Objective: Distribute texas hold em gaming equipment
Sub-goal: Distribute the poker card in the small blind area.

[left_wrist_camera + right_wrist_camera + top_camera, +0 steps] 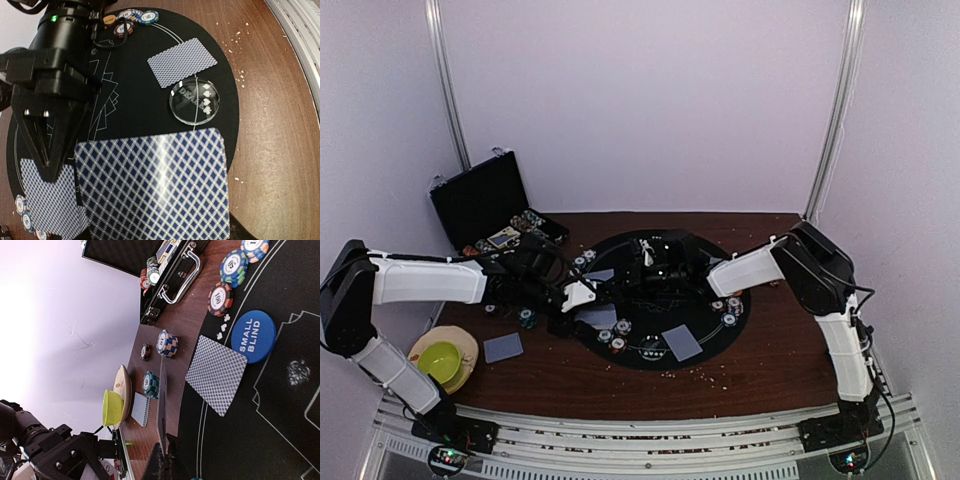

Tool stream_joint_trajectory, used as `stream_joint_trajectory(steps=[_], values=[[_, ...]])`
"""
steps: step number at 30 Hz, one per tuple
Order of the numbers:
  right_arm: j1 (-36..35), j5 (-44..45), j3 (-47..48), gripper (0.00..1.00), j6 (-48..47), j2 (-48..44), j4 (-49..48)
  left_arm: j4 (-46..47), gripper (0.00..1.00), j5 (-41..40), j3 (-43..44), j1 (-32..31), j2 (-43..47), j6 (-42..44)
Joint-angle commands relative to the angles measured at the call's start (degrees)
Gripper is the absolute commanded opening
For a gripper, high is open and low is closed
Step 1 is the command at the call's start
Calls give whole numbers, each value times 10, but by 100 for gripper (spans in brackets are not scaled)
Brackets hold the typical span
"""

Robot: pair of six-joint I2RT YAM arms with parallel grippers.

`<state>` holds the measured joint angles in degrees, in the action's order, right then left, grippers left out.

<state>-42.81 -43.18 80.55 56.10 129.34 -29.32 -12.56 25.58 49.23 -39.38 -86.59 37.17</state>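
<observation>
White walls [640, 100] frame a brown table [770, 350]; its black mat [655, 320] holds cards [682, 342].

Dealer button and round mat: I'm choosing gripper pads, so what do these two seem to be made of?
Dealer button: looks like clear acrylic, possibly glass, with a glossy finish; the mat shows through it and its rim catches the light.
Round mat: looks like black felt or rubber with a matte finish; no glare, and thin pale lines are printed on it.
</observation>
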Motion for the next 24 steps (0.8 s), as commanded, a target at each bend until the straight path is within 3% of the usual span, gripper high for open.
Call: stream_joint_trajectory(steps=[1,7,24], values=[[-10,-9,57,0,43,51,-51,11,52,10,0,3,12,-6],[-18,-11,120,0,99,124,-118,14,52,13,-3,3,14,-5],[-26,7,193,0,87,186,-55,15,52,14,-1,3,2,-3]])
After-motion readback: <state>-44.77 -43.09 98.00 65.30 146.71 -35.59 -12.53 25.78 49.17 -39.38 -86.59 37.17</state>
